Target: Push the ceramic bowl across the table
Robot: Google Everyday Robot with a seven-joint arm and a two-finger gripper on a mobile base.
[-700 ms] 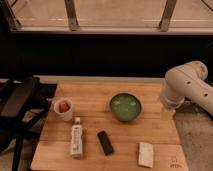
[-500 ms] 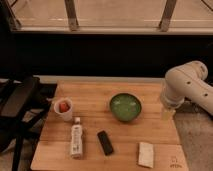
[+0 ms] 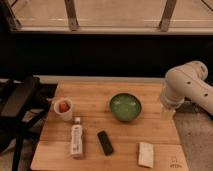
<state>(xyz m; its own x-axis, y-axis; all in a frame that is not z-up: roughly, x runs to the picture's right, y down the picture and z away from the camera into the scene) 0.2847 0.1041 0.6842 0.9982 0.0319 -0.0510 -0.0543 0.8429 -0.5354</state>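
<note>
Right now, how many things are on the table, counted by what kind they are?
Bowls: 1, the ceramic bowl
Cups: 1, the white cup
Bottles: 1, the white bottle, lying down
Black blocks: 1, the black block
Pale packets: 1, the pale packet
Total: 5 on the table
Not counted: the gripper, at the table's right edge beside the bowl.

Rounded white arm (image 3: 187, 86) — end effector (image 3: 167, 113) at table (image 3: 125, 136) edge.

Ceramic bowl (image 3: 125, 107): smooth glossy green glaze, darker at rim. Table (image 3: 120, 148): light-brown wood, plank grain, matt. White cup (image 3: 63, 110): smooth, slight sheen. Black bar (image 3: 105, 142): dark, matt. Arm (image 3: 187, 86): smooth white shell, plastic-like. Gripper (image 3: 167, 113): at table's right edge, right of bowl; pale, finish unclear.
</note>
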